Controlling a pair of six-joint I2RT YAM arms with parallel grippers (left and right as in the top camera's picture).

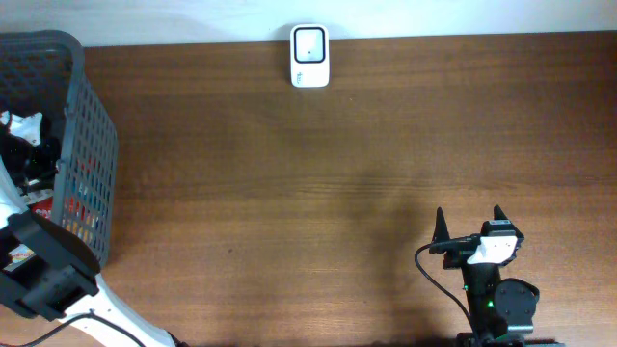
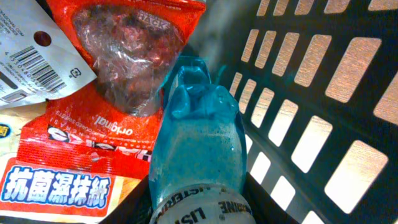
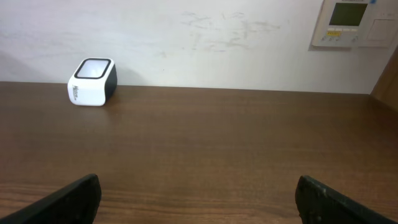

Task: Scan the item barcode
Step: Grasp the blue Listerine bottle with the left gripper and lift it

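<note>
Two arms, pick-up stage: the item is not yet out of the grey slotted plastic basket [image 1: 92, 164].
Translucent blue, speckled plastic mouthwash bottle [image 2: 199, 143] lies in the basket against its wall, beside a glossy, crinkled red snack pouch [image 2: 124, 56]; the left tool grips it. Right tool [image 1: 469, 220] gapes empty over the brown wood-grain table [image 1: 289, 193]. Next, as judged: lift the bottle and turn its barcode to the white boxy scanner [image 1: 309, 56].

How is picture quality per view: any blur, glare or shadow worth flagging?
Overhead: sharp, evenly lit, a faint soft shadow on the table. Left wrist: very close, the blue bottle looks soft, and the clear window of the red packet carries glare. Right wrist: the scanner is clear; the near fingertips are dark and blurred.
</note>
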